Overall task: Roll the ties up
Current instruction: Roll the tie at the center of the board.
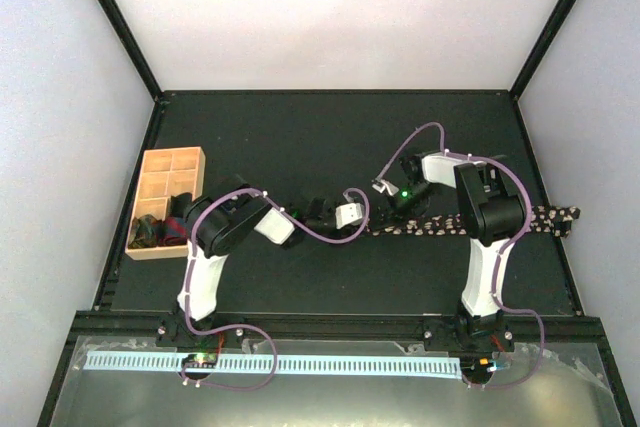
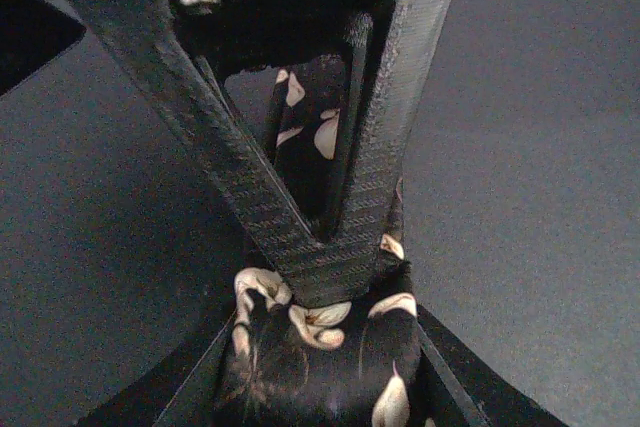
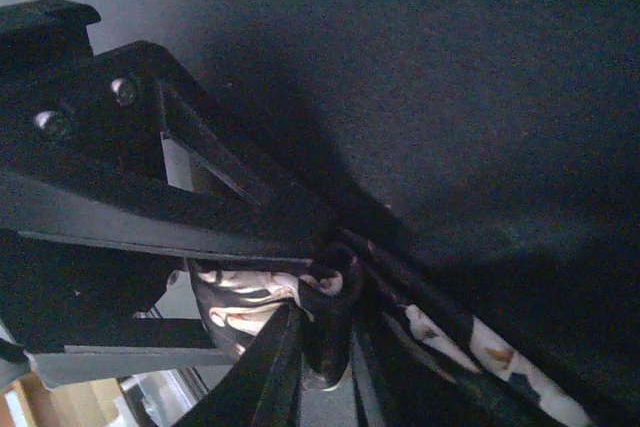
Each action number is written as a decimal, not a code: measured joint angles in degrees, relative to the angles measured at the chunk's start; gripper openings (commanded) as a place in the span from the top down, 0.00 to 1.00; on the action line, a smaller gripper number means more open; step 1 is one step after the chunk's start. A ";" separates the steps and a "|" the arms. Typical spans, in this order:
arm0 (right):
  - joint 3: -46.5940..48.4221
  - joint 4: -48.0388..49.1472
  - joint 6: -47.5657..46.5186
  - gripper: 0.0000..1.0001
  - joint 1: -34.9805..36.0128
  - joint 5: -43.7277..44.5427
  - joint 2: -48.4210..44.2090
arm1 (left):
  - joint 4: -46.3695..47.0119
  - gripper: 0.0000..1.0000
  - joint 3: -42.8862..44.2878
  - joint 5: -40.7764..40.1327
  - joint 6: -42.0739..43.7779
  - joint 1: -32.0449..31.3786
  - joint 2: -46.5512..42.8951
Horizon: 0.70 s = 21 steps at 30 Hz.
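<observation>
The tie point(image 1: 420, 225) is dark with pale speckles and lies flat across the black mat, running right past the right arm. Its left end is bunched into a small roll point(image 2: 330, 357). My left gripper point(image 1: 370, 226) comes in from the left and is shut on that roll, whose fabric fills the gap between its jaws point(image 2: 325, 392). From behind, my right gripper point(image 1: 388, 209) reaches down with its fingers point(image 2: 320, 267) pinched together on a fold of the same end. In the right wrist view the fold point(image 3: 330, 297) sits at that gripper point(image 3: 325, 347), and the tie point(image 3: 500, 357) trails off right.
A tan wooden compartment tray point(image 1: 165, 162) stands at the mat's left edge, with dark rolled fabric point(image 1: 158, 229) in its near cells. Purple cables point(image 1: 330, 237) loop along both arms. The black frame posts border the mat.
</observation>
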 measured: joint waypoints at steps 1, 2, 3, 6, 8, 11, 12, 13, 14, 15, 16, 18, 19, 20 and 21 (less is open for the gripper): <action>0.33 -0.33 -0.26 0.75 0.00 -0.04 0.02 | -1.57 0.60 0.00 -0.57 0.39 -0.09 -0.72; 0.59 -0.66 -0.39 0.71 0.02 -0.07 -0.02 | -2.95 0.60 -0.02 -1.07 0.66 -0.09 -1.31; 0.83 -0.98 -0.72 0.68 0.07 -0.17 -0.17 | -4.48 0.59 0.00 -1.57 1.03 -0.13 -2.01; 1.07 -1.70 -0.98 0.63 -0.04 0.35 -1.22 | -9.09 0.59 0.02 -3.08 1.75 -0.17 -4.02; 1.05 -2.47 -1.14 0.63 -0.17 0.79 -2.03 | -11.15 0.59 0.31 -3.72 2.08 -0.17 -4.72; 1.03 -3.23 -0.94 0.62 -0.24 0.66 -2.75 | -14.36 0.59 1.44 -4.37 2.58 -0.26 -5.25; 1.03 -3.30 -0.66 0.62 -0.24 0.48 -2.84 | -15.13 0.59 1.81 -4.48 2.69 -0.28 -5.29; 1.03 -3.30 -0.46 0.62 -0.22 0.20 -2.89 | -15.91 0.59 2.23 -4.61 2.75 -0.28 -5.29; 1.03 -3.28 -0.11 0.63 -0.07 -0.04 -2.89 | -16.52 0.59 2.62 -4.76 2.80 -0.28 -5.29; 1.03 -3.30 0.26 0.63 0.00 -0.22 -2.89 | -17.03 0.59 2.91 -4.87 2.84 -0.28 -5.29; 1.07 -3.30 0.50 0.63 0.26 -0.31 -2.89 | -17.46 0.59 3.15 -5.01 2.86 -0.28 -5.29; 1.33 -3.28 0.87 0.67 0.74 -0.37 -2.86 | -18.18 0.59 3.54 -5.16 2.95 -0.28 -5.29; 1.55 -3.26 1.05 0.72 1.07 -0.37 -2.86 | -18.38 0.59 3.63 -5.18 2.97 -0.28 -5.29; 1.84 -3.21 1.25 0.80 1.42 -0.35 -2.84 | -18.49 0.59 3.67 -5.20 2.97 -0.31 -5.29; 2.12 -3.04 1.68 0.88 1.73 -0.28 -2.80 | -18.53 0.59 3.69 -5.22 2.97 -0.33 -5.31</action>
